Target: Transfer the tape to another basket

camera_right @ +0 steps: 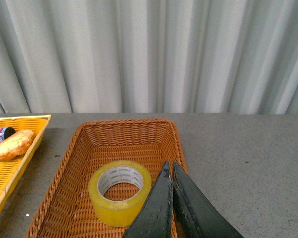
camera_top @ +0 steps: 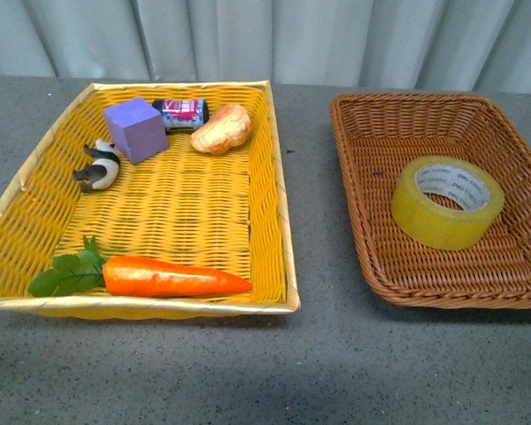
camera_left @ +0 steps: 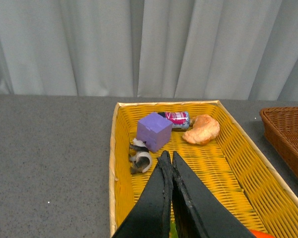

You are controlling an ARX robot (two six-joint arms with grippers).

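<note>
The yellowish tape roll with a white printed core lies tilted inside the brown wicker basket at the right of the front view. In the right wrist view the tape sits in the same basket, just beside my right gripper, which is shut and empty above the basket's near side. My left gripper is shut and empty above the bright yellow tray. Neither arm shows in the front view.
The yellow woven tray at the left holds a purple cube, a panda figure, a small can, a bread roll and a carrot. Grey tabletop lies between tray and basket; a curtain hangs behind.
</note>
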